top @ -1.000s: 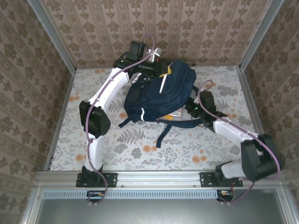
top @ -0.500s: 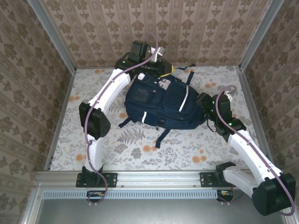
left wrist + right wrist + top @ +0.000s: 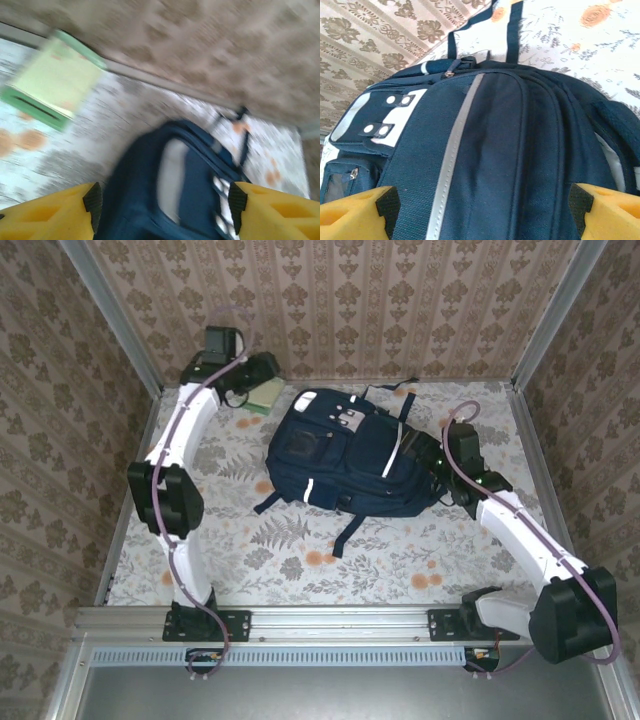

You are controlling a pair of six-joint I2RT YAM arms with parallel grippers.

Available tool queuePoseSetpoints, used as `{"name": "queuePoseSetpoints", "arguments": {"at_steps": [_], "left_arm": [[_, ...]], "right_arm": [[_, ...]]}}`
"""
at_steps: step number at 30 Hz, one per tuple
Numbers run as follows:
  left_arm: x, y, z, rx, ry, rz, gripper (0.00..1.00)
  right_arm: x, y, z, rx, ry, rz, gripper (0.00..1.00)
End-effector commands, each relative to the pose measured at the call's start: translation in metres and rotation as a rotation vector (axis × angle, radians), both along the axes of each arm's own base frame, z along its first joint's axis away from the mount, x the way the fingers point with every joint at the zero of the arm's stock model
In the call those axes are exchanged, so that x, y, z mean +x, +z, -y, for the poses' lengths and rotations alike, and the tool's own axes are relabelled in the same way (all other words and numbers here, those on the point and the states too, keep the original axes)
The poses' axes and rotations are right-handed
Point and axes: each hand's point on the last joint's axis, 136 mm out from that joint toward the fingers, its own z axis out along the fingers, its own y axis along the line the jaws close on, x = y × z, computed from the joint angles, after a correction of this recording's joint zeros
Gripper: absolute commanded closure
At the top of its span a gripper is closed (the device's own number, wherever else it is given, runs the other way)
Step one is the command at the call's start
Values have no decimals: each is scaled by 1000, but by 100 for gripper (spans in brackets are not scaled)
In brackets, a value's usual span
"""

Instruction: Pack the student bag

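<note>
Bag [image 3: 345, 452] lies flat mid-bench, slightly toward the far side, front face up, top end pointing far-left. Grey patches [image 3: 347, 420] sit near the top and a white stripe [image 3: 397, 450] runs down the right half. Dark straps [image 3: 345, 525] trail off its near edge onto the bench [image 3: 420, 560]. One more strap loops out past the far edge, near the wall [image 3: 400, 300].

Right end effector [image 3: 433, 468] sits at the bag's right side, its fingers reaching over the bag. We can't tell from above whether it touches. On the right wrist cam the end effector [image 3: 484, 202] is spread wide: yellow fingers [image 3: 350, 212] sit in the bottom corners and the bag [image 3: 485, 150] lies across the gap beyond them, nothing pinched.

Left end effector [image 3: 264, 368] is up in the far-left corner, well apart from the bag's body and just above a green book [image 3: 262, 397] that lies on the bench by the wall. The left wrist cam is blurred, but the end effector [image 3: 165, 202] reads as spread — fingers [image 3: 50, 215] at the two bottom corners, nothing between them. The bag [image 3: 185, 185] is ahead in that view and the green book [image 3: 55, 85] is off to the upper left, clear of the bag.
</note>
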Motion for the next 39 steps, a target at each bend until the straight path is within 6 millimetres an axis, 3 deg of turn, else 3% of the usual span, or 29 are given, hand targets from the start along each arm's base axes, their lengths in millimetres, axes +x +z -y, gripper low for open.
{"name": "queuePoseSetpoints", "arguments": {"at_steps": [1, 5, 9, 10, 14, 21, 25, 28, 39], "left_arm": [[31, -42, -45, 83, 176, -85, 20], [69, -82, -66, 30, 213, -140, 14], [104, -107, -66, 125, 136, -90, 12], [110, -111, -66, 157, 126, -73, 4], [123, -142, -67, 260, 94, -43, 8], [116, -195, -50, 531, -8, -78, 14], [108, -217, -64, 641, 12, -139, 12], [106, -219, -78, 631, 49, -165, 12], [87, -236, -85, 632, 6, -266, 19]], "right_arm": [[11, 12, -12, -1, 58, 34, 10], [21, 4, -19, 7, 80, 8, 10], [32, -10, -27, 17, 108, -44, 10], [34, -13, -29, 19, 112, -51, 10], [41, -28, -32, 27, 115, -91, 10], [46, -41, -38, 50, 126, -128, 10], [46, -43, -41, 75, 134, -135, 10], [42, -43, -43, 88, 140, -133, 10], [34, -31, -41, 94, 142, -101, 10]]}}
